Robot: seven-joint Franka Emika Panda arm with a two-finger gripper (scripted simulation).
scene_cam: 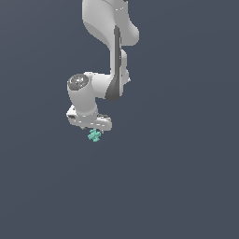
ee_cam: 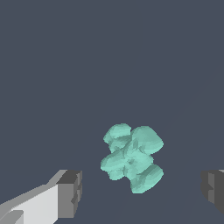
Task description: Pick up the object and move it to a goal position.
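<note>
The object (ee_cam: 132, 157) is a small teal-green lumpy cluster shaped like a cross. In the wrist view it lies between my two dark fingertips, with a clear gap on each side. One fingertip (ee_cam: 70, 193) and the other fingertip (ee_cam: 213, 189) stand wide apart, so my gripper (ee_cam: 141, 192) is open and touches nothing. In the exterior view the object (scene_cam: 94, 136) shows just below my white gripper (scene_cam: 95, 130), whose fingers are mostly hidden under the hand.
A plain dark grey-blue surface (scene_cam: 177, 177) fills both views. The white arm (scene_cam: 112, 42) reaches down from the top of the exterior view. No goal marker shows.
</note>
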